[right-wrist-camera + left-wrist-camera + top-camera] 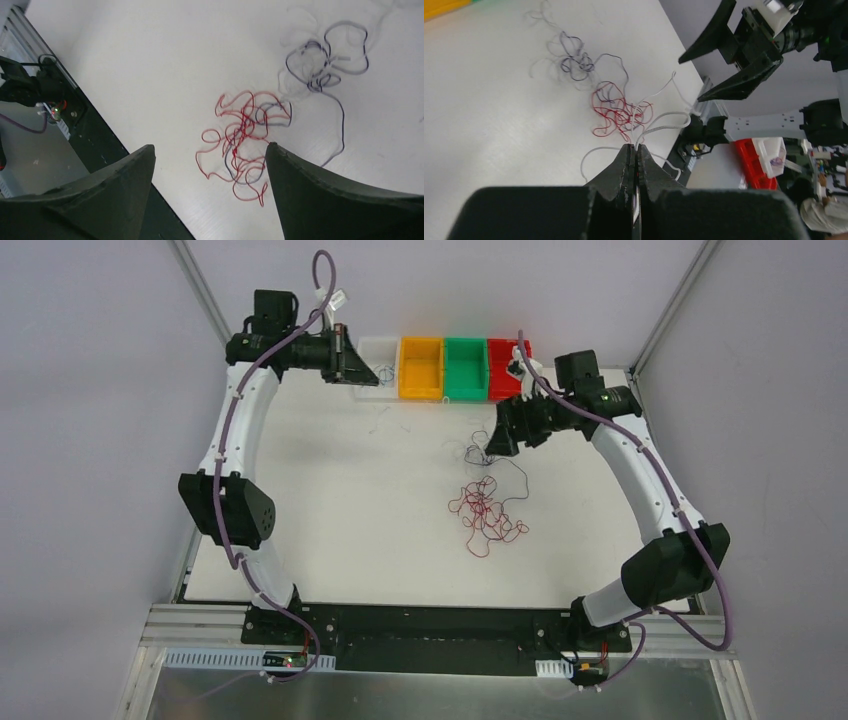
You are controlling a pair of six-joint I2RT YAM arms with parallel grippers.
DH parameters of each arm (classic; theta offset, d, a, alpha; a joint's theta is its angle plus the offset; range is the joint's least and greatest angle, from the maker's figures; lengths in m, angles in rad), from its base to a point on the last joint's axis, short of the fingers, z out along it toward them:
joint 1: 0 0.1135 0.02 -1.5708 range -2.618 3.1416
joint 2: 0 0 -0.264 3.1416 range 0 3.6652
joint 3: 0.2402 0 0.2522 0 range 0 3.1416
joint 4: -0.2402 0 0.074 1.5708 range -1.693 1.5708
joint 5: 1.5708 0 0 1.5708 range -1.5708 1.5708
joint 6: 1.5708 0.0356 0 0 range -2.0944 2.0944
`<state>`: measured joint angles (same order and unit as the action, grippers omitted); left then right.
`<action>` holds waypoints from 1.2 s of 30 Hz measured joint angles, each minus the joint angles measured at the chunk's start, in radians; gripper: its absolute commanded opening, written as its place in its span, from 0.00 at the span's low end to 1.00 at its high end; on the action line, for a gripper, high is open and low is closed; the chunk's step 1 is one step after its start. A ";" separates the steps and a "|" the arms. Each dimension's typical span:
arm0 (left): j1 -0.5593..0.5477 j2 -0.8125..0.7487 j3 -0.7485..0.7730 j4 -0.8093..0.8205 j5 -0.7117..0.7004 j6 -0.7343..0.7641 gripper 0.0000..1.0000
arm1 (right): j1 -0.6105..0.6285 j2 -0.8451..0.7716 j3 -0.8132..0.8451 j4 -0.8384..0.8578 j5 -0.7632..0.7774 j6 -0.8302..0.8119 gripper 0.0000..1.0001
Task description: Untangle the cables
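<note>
Cables (484,508) on table (330,500), before bins (443,368)

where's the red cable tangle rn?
Top view: the red cables lie on the table, right of centre, just on the near-edge side of the dark cable clump.

Table: a matte white rectangular tabletop (340,540) filled the middle, evenly lit, with only faint shadows.
Walls: plain pale grey panels (90,390) stood beyond the left, far and right edges of the surface.
Frame: slim silver aluminium posts (200,288) rose at its far corners.
Near edge: a black metal plate (430,625) ran along it, flanked by silver aluminium rails (195,625); a shiny grey metal sheet (420,695) lay below.
</note>
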<state>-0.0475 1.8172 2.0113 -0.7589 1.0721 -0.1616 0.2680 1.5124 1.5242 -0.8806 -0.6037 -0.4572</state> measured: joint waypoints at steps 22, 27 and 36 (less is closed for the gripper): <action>-0.286 0.000 -0.029 0.066 0.065 -0.116 0.00 | 0.227 -0.002 0.090 0.442 -0.011 0.304 0.46; -0.286 0.000 -0.029 0.078 0.073 -0.116 0.00 | 0.229 0.016 0.145 0.441 -0.015 0.309 0.31; -0.286 0.000 -0.046 0.095 0.080 -0.117 0.05 | 0.233 0.098 0.275 0.427 -0.029 0.311 0.00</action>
<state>-0.3340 1.8175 1.9652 -0.6640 1.1519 -0.2783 0.5014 1.6104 1.7996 -0.4538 -0.6331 -0.1459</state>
